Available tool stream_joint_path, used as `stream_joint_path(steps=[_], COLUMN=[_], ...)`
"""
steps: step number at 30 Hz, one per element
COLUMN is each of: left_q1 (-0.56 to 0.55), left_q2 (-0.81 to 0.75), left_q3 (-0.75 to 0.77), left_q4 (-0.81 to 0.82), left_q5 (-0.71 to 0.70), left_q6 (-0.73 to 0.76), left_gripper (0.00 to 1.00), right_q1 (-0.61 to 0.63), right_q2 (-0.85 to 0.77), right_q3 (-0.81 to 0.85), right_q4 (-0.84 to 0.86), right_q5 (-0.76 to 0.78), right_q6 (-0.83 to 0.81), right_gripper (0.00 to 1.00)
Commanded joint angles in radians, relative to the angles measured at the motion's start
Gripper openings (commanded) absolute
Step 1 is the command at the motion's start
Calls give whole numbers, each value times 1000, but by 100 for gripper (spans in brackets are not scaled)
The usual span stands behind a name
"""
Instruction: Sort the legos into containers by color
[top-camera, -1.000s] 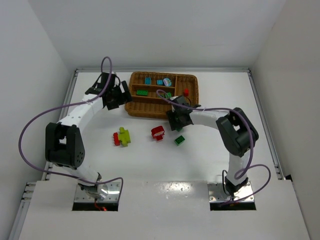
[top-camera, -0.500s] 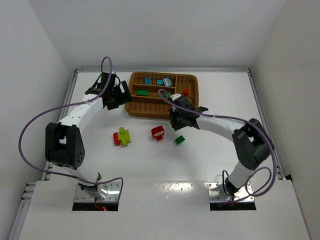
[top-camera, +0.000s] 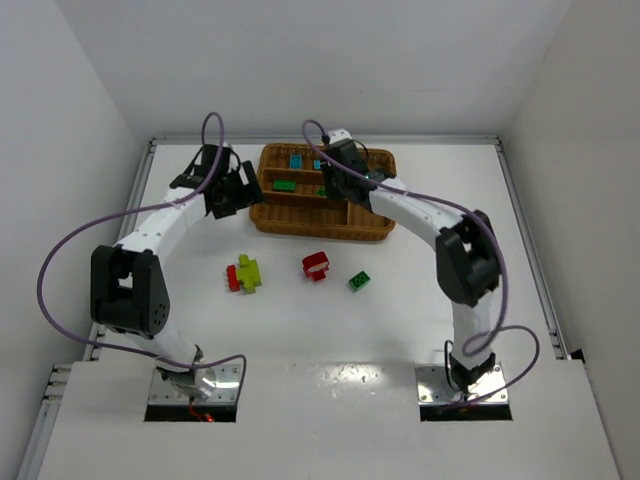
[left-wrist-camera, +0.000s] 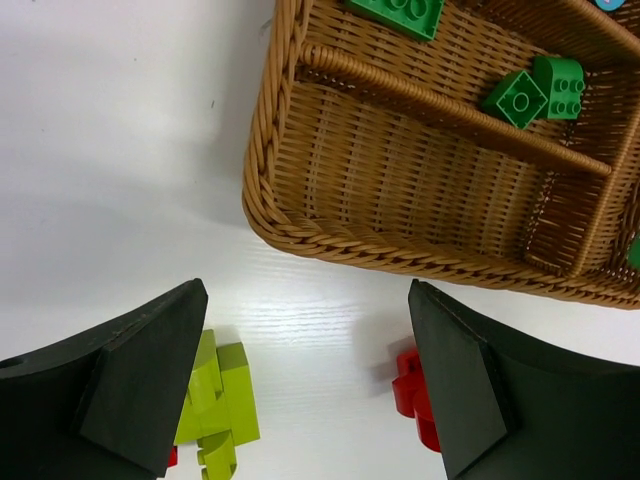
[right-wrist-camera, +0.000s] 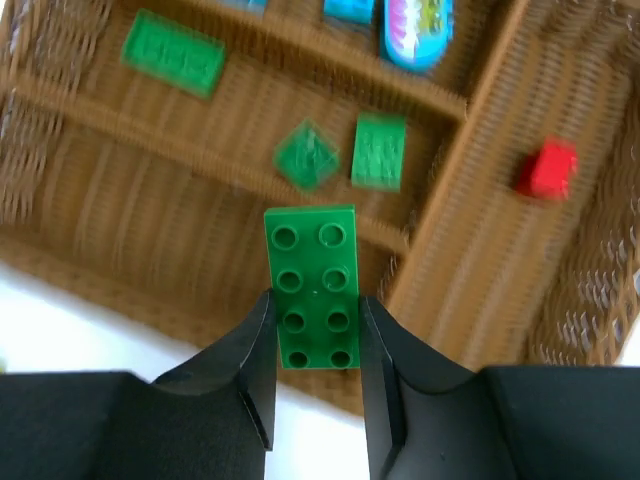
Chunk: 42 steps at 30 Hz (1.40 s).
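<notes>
right gripper (right-wrist-camera: 313, 310) clamps a long green studded brick (right-wrist-camera: 311, 270), crosswise above the brown wicker tray's (right-wrist-camera: 480, 290) green-brick slot (right-wrist-camera: 250, 115); left gripper (left-wrist-camera: 300, 380) gapes.

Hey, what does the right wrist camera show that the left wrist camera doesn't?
Right wrist only: the right gripper shut on a green brick, plus a red brick in the crosswise slot. Left wrist only: the open left gripper, a lime-yellow brick and a red piece on the table. Both: the wicker tray and two small green bricks in it.
</notes>
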Motion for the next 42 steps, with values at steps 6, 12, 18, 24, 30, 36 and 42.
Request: stream_joint_path(steps=[6, 12, 18, 24, 30, 36, 42], left_q1=[42, 51, 51, 51, 12, -8, -8], left_q2=[-9, -9, -9, -27, -45, -64, -82], left_q3=[56, 56, 56, 37, 5, -16, -16], left_q4=[-1, -12, -12, -3, 7, 7, 7], left_q5=[-23, -23, -3, 6, 6, -12, -12], left_q6=[41, 41, 41, 41, 23, 14, 14], left_gripper=[88, 88, 88, 88, 88, 88, 88], right_q1=[-30, -30, -30, 3, 54, 88, 117], right_q2=[338, 313, -117, -429, -538, -430, -323], right_q3=[413, 422, -133, -568, -747, -736, -678], right_q4=[16, -51, -5, -175, -87, -16, -1], right_q5=[32, 43, 43, 20, -54, -137, -91], right_q6=[35, 74, 177, 585, 860, 897, 888], right_gripper=[43, 60, 59, 72, 72, 72, 72])
